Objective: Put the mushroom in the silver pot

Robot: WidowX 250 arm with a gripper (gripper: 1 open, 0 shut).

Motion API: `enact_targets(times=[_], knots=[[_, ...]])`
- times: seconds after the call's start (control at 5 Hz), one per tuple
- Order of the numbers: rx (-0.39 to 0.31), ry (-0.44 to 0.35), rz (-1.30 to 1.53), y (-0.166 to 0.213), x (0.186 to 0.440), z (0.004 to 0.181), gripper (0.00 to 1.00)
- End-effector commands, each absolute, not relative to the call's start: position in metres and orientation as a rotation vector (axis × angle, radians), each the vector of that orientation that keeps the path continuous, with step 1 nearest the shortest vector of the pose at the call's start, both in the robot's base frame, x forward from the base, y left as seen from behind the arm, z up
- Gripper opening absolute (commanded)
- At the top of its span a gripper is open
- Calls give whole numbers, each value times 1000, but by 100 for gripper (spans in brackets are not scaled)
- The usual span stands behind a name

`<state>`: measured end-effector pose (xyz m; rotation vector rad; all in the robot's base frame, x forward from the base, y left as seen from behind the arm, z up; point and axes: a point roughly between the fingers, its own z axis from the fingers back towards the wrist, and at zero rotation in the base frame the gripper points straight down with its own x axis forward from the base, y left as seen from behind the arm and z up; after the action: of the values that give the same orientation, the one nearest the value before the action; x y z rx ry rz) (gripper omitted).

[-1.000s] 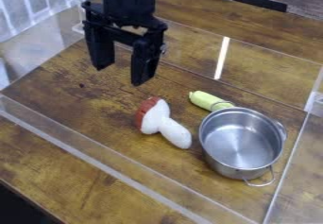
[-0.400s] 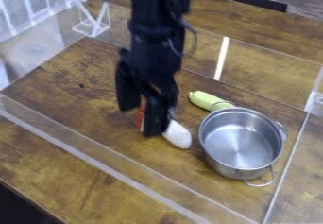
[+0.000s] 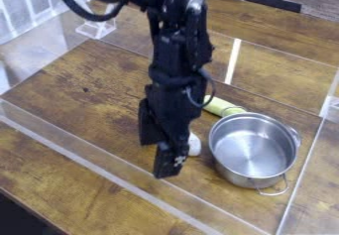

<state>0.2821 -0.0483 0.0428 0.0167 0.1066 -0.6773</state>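
Observation:
The mushroom [image 3: 195,144] lies on the wooden table just left of the silver pot [image 3: 253,149]. Only the end of its white stem shows; the arm hides its cap. My black gripper [image 3: 159,146] points down over it, low at the table. Its two fingers [image 3: 169,162] stand apart, one on each side of where the mushroom lies. I cannot tell if they touch it. The pot stands upright with nothing in it, a loop handle at its near rim.
A small yellow-green vegetable [image 3: 219,107] lies just behind the pot. Clear acrylic walls [image 3: 79,152] fence the wooden table [image 3: 79,90] at the front, left and right. A white rail stands at the far left.
The arm has come down and forward from the back of the table onto the mushroom, and the wrist has rolled. The cap is now covered. The jaws stayed open.

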Motion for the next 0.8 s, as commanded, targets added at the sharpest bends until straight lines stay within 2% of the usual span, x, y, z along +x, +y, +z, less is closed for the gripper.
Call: enact_targets(times=[0.0,0.2,0.4,0.6], knots=[[44,63,-727,-29,291,40,100],[63,54,-781,-14,298,35,100],[65,49,-775,-5,304,37,0],[73,40,-763,1,310,43,0]])
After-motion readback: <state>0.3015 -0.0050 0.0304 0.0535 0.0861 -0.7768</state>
